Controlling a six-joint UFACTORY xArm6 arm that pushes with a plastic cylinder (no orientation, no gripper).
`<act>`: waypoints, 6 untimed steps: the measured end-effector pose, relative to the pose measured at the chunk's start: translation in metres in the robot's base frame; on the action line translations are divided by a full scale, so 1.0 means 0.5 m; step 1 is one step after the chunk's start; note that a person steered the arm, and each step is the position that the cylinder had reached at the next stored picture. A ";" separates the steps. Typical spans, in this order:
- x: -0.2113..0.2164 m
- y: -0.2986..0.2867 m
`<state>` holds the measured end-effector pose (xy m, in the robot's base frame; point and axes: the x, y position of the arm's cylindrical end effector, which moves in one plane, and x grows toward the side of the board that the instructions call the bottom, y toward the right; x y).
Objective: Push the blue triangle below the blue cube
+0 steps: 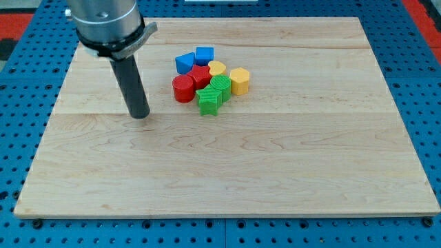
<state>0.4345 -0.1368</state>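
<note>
The blue triangle [185,63] sits at the upper left of a tight cluster of blocks near the board's top middle. The blue cube [204,55] touches it on its right, slightly higher in the view. My tip [140,114] rests on the board to the left of and below the cluster, about a block's width or more from the red blocks and apart from all blocks. The dark rod rises from the tip to the view's top left.
The cluster also holds a red cylinder [183,89], a red block [200,76], a yellow heart-like block [217,68], a yellow hexagon block [239,80], a green star-like block [209,100] and a green block [221,87]. The wooden board [275,172] lies on a blue pegboard.
</note>
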 end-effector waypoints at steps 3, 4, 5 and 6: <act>-0.121 0.000; -0.171 0.000; -0.173 0.000; -0.193 0.045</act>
<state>0.3380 -0.1143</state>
